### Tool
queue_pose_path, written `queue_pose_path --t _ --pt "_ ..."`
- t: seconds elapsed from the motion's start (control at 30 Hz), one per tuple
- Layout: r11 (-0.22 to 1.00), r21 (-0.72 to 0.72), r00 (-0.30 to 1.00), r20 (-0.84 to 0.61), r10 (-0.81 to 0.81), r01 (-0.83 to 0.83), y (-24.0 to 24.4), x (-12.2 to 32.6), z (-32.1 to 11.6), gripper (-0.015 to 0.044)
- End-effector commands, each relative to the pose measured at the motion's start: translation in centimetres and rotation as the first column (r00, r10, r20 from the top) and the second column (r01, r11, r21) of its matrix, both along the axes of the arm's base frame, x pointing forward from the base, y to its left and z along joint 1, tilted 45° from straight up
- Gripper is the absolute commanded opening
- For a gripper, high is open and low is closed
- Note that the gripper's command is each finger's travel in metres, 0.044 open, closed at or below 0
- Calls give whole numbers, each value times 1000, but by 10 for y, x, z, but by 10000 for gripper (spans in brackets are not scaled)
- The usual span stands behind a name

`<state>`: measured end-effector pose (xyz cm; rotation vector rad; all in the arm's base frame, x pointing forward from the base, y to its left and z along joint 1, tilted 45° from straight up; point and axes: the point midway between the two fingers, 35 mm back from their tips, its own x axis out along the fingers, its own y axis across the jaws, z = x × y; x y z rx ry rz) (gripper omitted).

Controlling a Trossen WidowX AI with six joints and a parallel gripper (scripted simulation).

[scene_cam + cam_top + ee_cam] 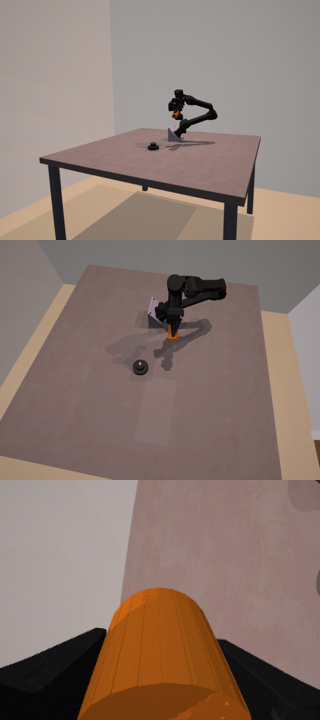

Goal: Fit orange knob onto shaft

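The orange knob (169, 334) (177, 113) (160, 655) is held high above the table, in front of the arm's base. My gripper (173, 333) (159, 645) is shut on its sides, with one black finger on each side in the wrist view. The knob is tilted well away from upright. Its end with a small dark hole faces the exterior view; the hole's flat side cannot be made out. The round black pedestal (140, 372) (153, 148) stands on the table, lower left of the knob in the top view. Its short silver shaft (140, 363) (153, 141) points up, bare.
The pale lilac wedge-shaped mount (152, 307) (171, 135) stands at the arm's base, behind the pedestal. Shadows of the arm fall across the table (206, 407) (180, 165) near the pedestal. The table's edge shows in the wrist view.
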<state>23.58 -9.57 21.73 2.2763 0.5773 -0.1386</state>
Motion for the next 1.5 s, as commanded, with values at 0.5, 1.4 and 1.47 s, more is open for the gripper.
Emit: queue_pose_path --t 0.5,1.4,1.47 --pt "1000 -14 1000 6 0 0 -1 1 2 0" --pt "971 -8 942 -245 231 -240 25 13 -23 0" --pt "962 -3 924 -280 262 -274 28 14 -26 0"
